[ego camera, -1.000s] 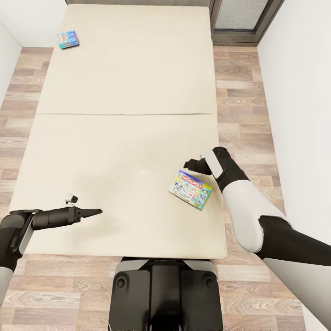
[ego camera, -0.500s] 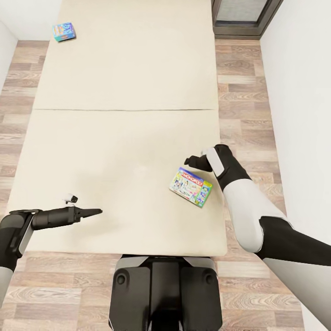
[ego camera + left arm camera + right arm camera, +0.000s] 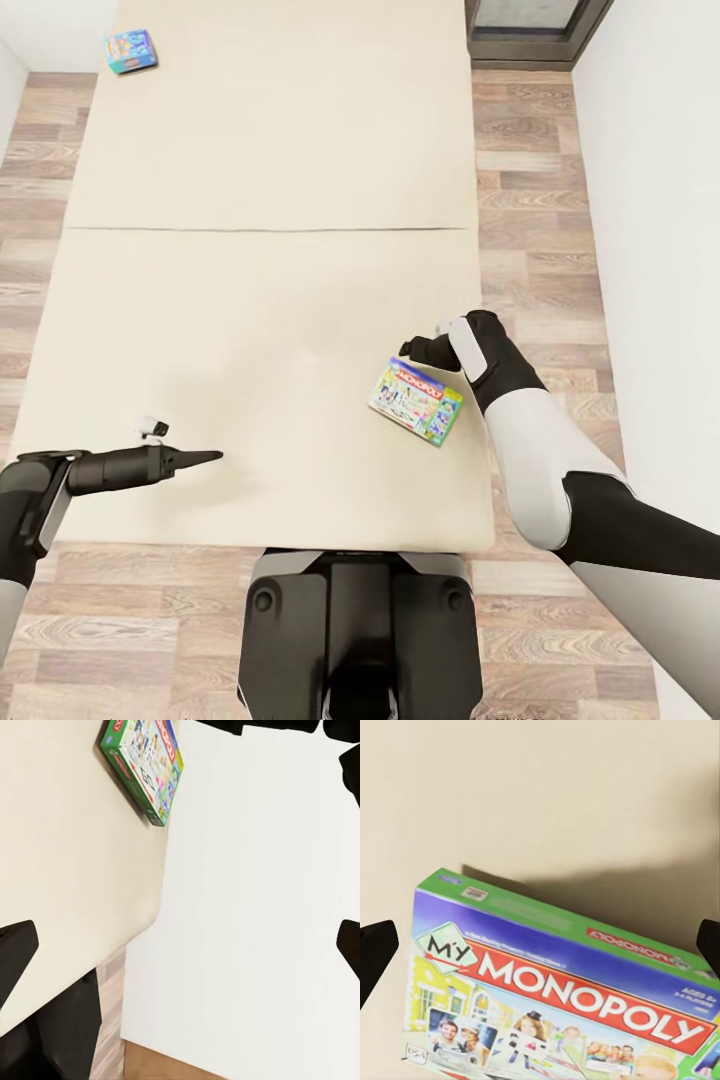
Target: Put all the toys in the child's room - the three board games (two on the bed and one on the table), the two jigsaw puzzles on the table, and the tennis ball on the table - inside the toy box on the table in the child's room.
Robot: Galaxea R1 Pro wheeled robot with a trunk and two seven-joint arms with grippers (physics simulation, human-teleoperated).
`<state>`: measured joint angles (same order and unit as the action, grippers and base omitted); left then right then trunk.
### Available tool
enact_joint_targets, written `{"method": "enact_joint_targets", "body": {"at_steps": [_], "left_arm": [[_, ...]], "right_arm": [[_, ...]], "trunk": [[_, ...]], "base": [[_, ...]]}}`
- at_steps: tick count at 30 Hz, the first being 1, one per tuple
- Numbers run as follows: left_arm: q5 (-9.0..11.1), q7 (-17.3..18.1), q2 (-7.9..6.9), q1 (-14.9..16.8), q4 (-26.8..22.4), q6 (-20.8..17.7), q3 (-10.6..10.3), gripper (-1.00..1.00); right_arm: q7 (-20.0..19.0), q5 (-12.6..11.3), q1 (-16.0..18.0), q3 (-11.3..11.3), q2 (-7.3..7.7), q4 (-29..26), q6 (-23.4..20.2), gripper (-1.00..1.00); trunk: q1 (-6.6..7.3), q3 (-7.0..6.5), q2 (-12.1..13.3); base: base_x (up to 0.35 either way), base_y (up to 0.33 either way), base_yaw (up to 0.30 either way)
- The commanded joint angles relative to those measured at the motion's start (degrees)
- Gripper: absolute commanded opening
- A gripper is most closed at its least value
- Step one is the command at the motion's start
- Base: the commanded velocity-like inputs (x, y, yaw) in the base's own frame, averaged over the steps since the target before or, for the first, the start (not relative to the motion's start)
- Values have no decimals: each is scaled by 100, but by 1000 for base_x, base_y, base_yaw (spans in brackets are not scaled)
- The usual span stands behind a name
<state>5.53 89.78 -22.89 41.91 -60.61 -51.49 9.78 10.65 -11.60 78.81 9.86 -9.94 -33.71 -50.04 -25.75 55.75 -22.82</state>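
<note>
1. The whole head picture has slid since a second ago: the bed (image 3: 250, 300) now sits a bit higher and the blue game (image 3: 130, 50) is closer to the top corner. That is the camera moving, not the toys.
2. The green game (image 3: 415, 400) lies flat near the bed's right edge, in the same spot on the mattress as before.
3. The right gripper (image 3: 420, 350) hangs just past the green game's far edge. It may not be touching it yet, but that is hard to tell. Its fingers are apart, with nothing between them.
4. The left gripper (image 3: 205, 459) hovers over bare mattress, well apart from both games. I cannot tell if its fingers are together or apart.
5. So the robot is lining up for the green game. No toy has been picked up here yet.
</note>
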Motion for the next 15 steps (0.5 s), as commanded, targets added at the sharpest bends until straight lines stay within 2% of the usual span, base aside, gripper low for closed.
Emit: {"method": "enact_joint_targets", "body": {"at_steps": [1, 15], "left_arm": [[0, 22, -3, 1, -14, -75, -2, 100], [-6, 22, 3, 1, -70, -187, -2, 100]], "right_arm": [[55, -61, 3, 25, -6, -7, -15, 100], [60, -61, 3, 25, -6, -12, -22, 100]], "trunk": [[-3, 16, -9], [-3, 125, -9]], "base": [[0, 0, 0], [0, 45, 0]]}}
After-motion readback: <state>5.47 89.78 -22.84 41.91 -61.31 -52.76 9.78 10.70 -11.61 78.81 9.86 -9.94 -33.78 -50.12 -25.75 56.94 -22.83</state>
